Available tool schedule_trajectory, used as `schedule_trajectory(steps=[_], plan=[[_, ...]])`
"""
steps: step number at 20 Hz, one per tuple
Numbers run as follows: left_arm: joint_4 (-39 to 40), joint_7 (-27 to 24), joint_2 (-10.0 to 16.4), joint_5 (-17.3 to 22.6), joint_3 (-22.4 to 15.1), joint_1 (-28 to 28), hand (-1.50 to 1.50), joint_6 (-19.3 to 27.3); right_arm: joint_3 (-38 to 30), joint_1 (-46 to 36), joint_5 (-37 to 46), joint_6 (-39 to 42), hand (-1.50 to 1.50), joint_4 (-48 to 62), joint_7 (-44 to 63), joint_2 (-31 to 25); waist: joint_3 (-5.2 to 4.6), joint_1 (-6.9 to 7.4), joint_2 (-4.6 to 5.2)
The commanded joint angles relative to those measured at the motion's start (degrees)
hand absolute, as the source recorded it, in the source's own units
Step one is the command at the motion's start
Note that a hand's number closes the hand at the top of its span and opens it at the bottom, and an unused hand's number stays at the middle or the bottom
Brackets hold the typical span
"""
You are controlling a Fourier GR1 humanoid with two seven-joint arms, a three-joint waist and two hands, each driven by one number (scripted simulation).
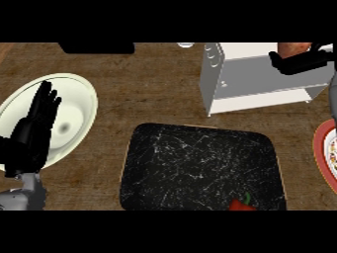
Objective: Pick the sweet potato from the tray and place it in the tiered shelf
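Sweet potato (293, 48): I count one, held over the tiered shelf (262, 81), clear of the tray (200, 168).
Right robot hand (299, 62): curled round it.
Left robot hand (36, 123): fingers straight, above the cream plate (80, 99).
Plates: two; the red-rimmed plate (322, 148) sits at right.
Red pepper (242, 205): one, on the tray.

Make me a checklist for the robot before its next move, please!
1. Sweet potato held in right hand: ok.
2. Sweet potato off the tray: ok.
3. Right hand over the shelf: ok, at its far right corner.
4. Sweet potato lined up with a tier: cannot tell.
5. Left hand out of the way: ok, open over the white plate.
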Motion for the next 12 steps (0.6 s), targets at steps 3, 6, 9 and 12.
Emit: schedule_trajectory(steps=[3,6,9,12], plan=[[-1.77,2.06,1.49,0.37,1.32,0.14,0.00,-0.57,-4.66,-2.47,-3.99,-2.59,-1.50,8.64,-7.56,-1.07,0.34,1.02,1.93],[1.97,-1.37,-1.65,-1.56,-0.41,0.18,0.00,1.46,-6.92,-2.01,-8.71,-2.02,-1.50,4.32,-7.59,-0.20,0.31,0.15,1.79],[-2.61,2.18,-0.63,-1.03,-0.69,0.66,0.00,0.51,-8.75,-3.49,-9.63,-2.91,-1.50,1.42,-1.49,-2.80,0.30,0.07,1.59],[-0.26,-2.46,-0.98,-1.00,-0.08,3.27,0.00,-0.01,-11.03,-3.29,-10.16,-4.34,-1.50,-0.22,2.49,-5.41,0.27,-0.06,1.58]])
